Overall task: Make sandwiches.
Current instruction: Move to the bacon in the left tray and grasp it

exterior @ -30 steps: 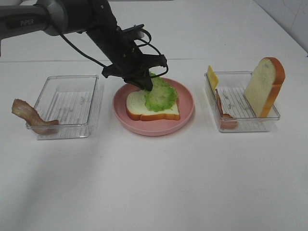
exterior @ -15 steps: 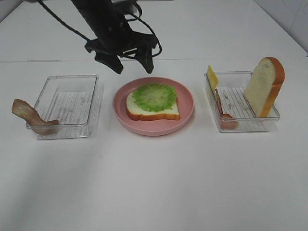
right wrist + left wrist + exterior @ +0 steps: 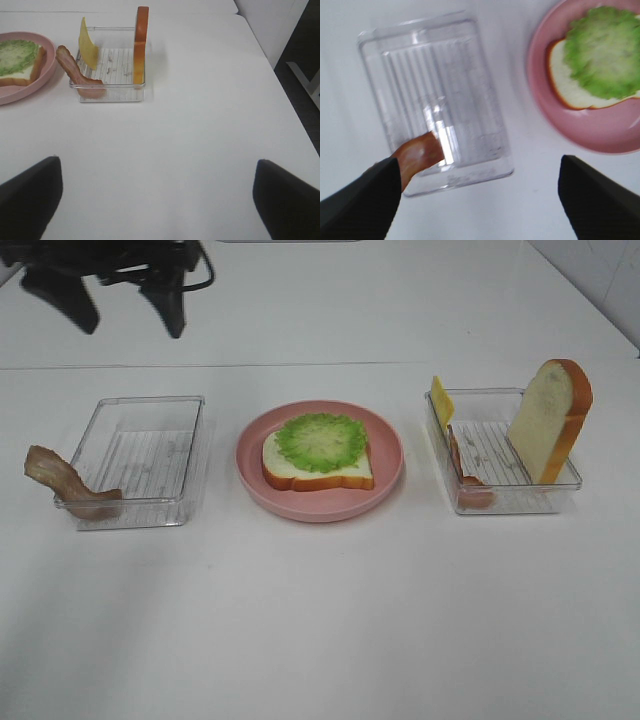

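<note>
The sandwich stands as one bread slice (image 3: 282,462) with a green lettuce leaf (image 3: 322,440) on top, lying on the pink plate (image 3: 320,508). My left gripper (image 3: 115,302) hangs open and empty high at the back left, well clear of the plate. The left wrist view shows its gripper (image 3: 480,205) above the table between the left box (image 3: 435,95) and the plate (image 3: 600,142), with the lettuce (image 3: 605,50) in view. My right gripper (image 3: 157,200) is open over bare table, short of the right box (image 3: 112,75); it is outside the exterior view.
A clear box (image 3: 140,455) on the left has a bacon strip (image 3: 60,480) draped over its front left corner. The clear box (image 3: 510,502) on the right holds a yellow cheese square (image 3: 441,400), a bacon strip (image 3: 462,475) and an upright bread slice (image 3: 548,415).
My left gripper let go of the lettuce on the bread, opened, rose and swung away to the back left. The lettuce now lies flat on the slice.
</note>
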Available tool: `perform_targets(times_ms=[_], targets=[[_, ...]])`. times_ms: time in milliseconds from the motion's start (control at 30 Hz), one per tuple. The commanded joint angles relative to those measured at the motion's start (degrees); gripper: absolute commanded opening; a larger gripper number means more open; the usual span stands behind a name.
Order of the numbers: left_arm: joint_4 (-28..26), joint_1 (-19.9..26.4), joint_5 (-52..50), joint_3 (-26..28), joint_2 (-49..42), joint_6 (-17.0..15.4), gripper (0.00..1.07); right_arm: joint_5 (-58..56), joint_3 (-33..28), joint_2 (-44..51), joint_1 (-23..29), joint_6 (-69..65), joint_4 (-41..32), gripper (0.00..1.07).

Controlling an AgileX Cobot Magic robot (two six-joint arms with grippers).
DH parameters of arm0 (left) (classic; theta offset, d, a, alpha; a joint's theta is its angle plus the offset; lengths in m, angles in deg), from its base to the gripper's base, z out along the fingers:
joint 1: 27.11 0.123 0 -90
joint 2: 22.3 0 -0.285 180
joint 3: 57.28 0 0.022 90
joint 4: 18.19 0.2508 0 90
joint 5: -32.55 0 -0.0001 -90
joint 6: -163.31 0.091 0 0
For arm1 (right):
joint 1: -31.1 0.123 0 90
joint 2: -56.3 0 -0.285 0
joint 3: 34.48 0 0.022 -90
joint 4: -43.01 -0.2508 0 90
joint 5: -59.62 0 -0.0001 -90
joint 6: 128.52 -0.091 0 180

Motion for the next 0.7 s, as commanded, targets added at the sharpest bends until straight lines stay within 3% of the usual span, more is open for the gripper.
perform_targets(times_ms=[33, 267, 467, 700], targets=[[0.5, 3.3, 4.0, -4.7, -3.3, -0.1, 0.79, 0.3, -0.2, 0.7, -0.3, -0.3, 0.0, 0.97], [0.5, 12.3, 3.2, -11.4, -3.8, 4.1, 0.79, 0.3, -0.2, 0.7, -0.3, -0.3, 0.0, 0.97], [-1.1, 12.5, 2.2, -12.0, 3.3, 6.6, 0.79, 0.3, -0.2, 0.7, -0.3, -0.3, 0.0, 0.97], [-1.4, 12.1, -0.7, -13.6, 8.6, 6.8, 0.79, 0.3, -0.2, 0.7, -0.3, -0.3, 0.0, 0.97]])
